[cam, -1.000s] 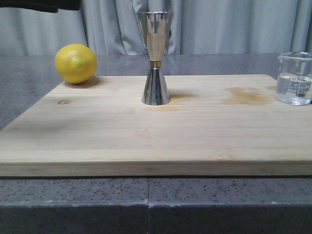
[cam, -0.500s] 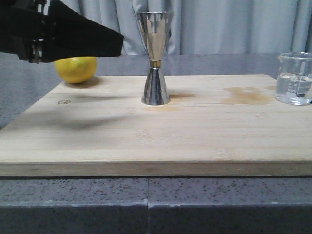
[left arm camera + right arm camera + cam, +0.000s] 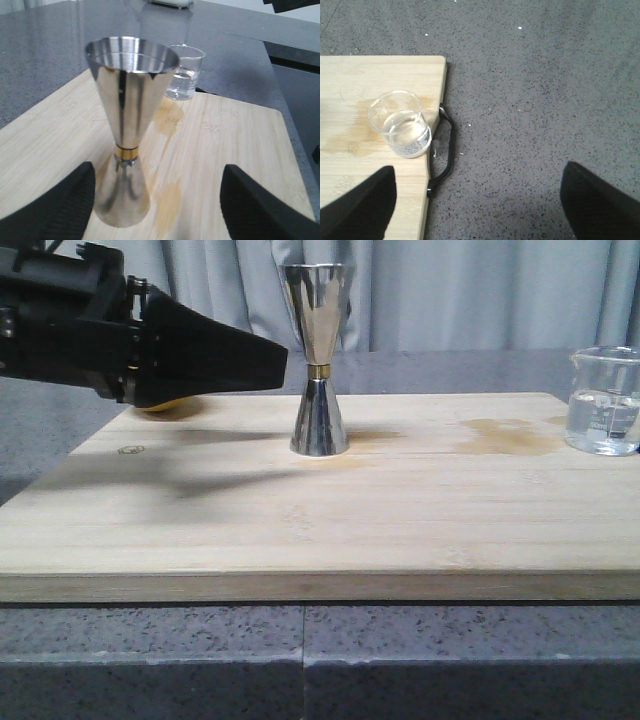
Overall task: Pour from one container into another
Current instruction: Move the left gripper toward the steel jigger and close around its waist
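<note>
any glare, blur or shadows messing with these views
Front view: the left claw is a dark shape casting a soft shadow on the wooden board; the steel jigger mirrors the curtain. Left wrist view: jigger sharp, glass beaker behind it slightly soft. Right wrist view: evenly lit, beaker's rim glints faintly.

Jigger (image 3: 319,360) mid-board (image 3: 400,530), beaker (image 3: 604,402) far right.

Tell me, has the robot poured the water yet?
Not yet. The glass beaker sits on the board's right end with liquid inside. The left gripper is open, fingers just short of the steel jigger, not touching. The right gripper is open to the right of the beaker. Grasping and pouring remain.
</note>
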